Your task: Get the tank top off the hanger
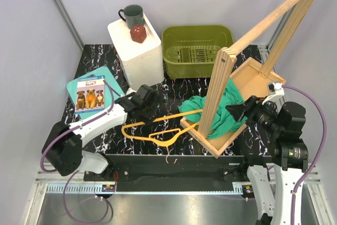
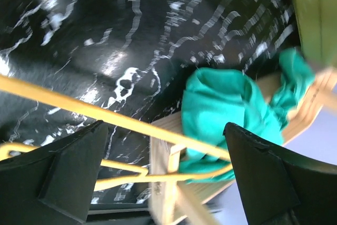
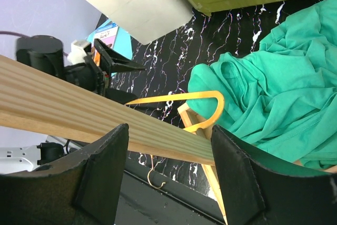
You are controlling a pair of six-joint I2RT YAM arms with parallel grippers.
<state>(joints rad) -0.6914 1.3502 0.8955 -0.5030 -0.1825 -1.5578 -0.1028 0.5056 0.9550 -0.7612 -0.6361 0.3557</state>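
Teal marks the spot: find the tank top (image 1: 193, 104) bunched on the base of the wooden rack (image 1: 253, 80), crowded round the upright post. Note the yellow hanger (image 2: 79, 107) flat on the bench (image 1: 100, 59), one end lying at the rack's near corner just beside the cloth, seemingly clear of the straps. Check that end before counting the job done. Slide the hanger leftward, low and flat, away from the fabric and post. Left fingers (image 2: 73, 169): spread wide astride the hanger's upper bar, clamping nothing. Right fingers (image 3: 105, 175): partly apart, high above the tank top, gripping nothing
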